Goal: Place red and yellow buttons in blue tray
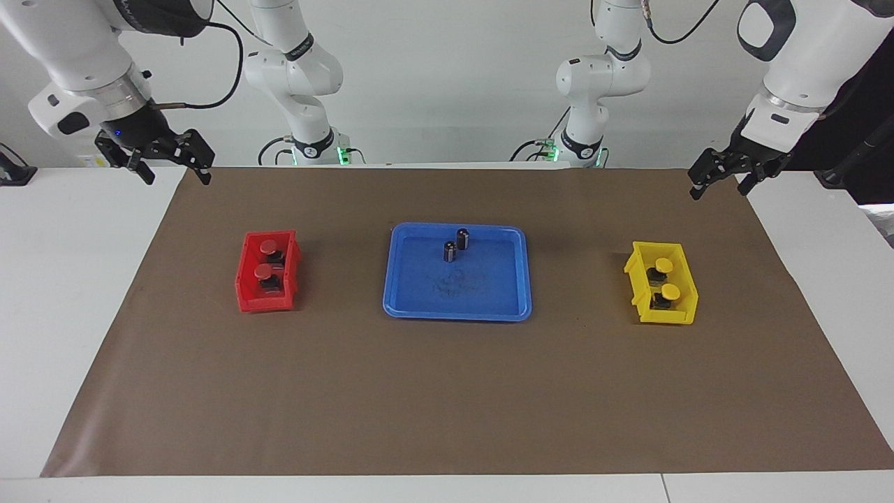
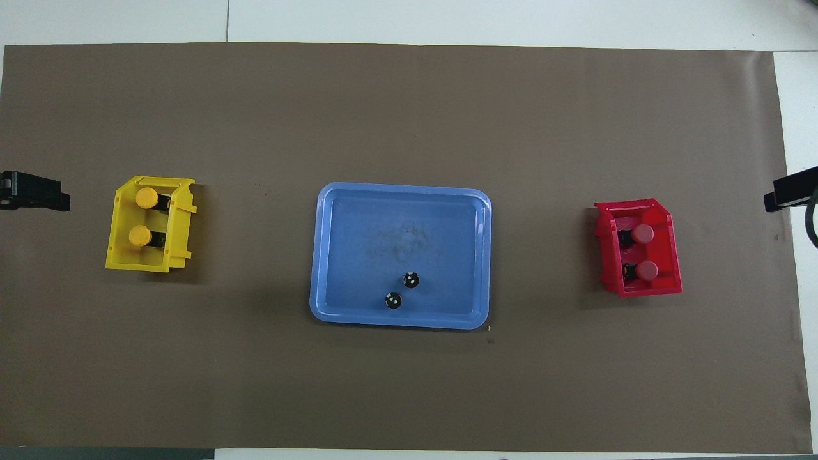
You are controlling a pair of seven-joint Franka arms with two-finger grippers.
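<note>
In the middle of the brown mat [image 1: 447, 391] lies the blue tray [image 1: 489, 307], and in it, at the end nearer to me, stand two dark capless cylinders [image 1: 456, 245] just beside each other, upright; the rest of its floor shows only faint scuff marks. Toward my right arm's end of the table sits the small red bin [image 1: 246, 293], holding the two red buttons [image 1: 265, 259], one nearer to me than the other, each cap on a dark body. Toward my left arm's end sits the small yellow bin [image 1: 641, 307], with the two yellow buttons [image 1: 667, 279] lined up the same way. Both bins are well apart from the tray. My right gripper [image 1: 174, 168] hangs above the mat's edge on the red bin's side, its jaws spread wide and holding nothing. My left gripper [image 1: 719, 183] hangs above the edge on the yellow bin's side, likewise wide and holding nothing. From overhead only a dark tip of each gripper shows at the frame's edges, cut off, and the buttons' bodies are partly hidden by their caps and the bin walls.
</note>
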